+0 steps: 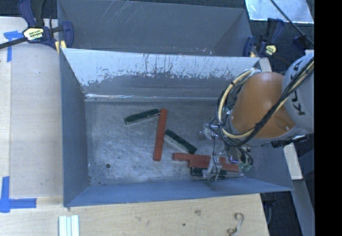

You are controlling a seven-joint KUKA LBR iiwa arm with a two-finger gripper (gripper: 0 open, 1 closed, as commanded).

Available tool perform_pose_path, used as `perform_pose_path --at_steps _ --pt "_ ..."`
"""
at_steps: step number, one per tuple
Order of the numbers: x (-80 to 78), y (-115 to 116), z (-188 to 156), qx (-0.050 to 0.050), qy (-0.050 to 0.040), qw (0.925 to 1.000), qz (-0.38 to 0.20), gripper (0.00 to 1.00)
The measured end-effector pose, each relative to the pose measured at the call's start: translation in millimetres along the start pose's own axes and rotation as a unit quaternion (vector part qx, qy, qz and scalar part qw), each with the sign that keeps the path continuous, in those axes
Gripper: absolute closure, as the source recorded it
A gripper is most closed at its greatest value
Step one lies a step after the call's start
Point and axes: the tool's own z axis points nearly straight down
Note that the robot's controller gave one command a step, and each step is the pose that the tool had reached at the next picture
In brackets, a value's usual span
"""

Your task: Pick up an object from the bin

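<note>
My gripper point(215, 168) is down in the bin's front right corner, low over the floor. A short red-brown block point(191, 158) lies right at its left side, touching or nearly touching it. Another red-brown piece point(230, 166) shows just to the gripper's right, partly hidden by it. A small dark thing point(198, 172) sits at the front wall under the gripper's left edge. A dark green stick point(180, 141) lies slanted a little up and left of the gripper.
A long red-brown stick point(160, 135) lies nearly upright in the middle of the bin. Another dark green stick point(141, 116) lies at its top end. The arm's orange cover and cables hang over the right side of the bin.
</note>
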Motion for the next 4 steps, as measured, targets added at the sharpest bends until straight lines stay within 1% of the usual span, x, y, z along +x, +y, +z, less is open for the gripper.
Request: perform_pose_path --at_steps 1,2,3,4 --pt "-7.9 5 30 0.0 0.0036 0.9924 0.123 0.0" --pt "-8.1 4 30 0.0 0.0032 0.9925 0.122 0.0" --pt "-8.3 5 27 0.0 0.0035 0.9927 0.121 1.0" --pt "-9.8 4 -14 0.0 -0.0008 0.9928 0.12 1.0"
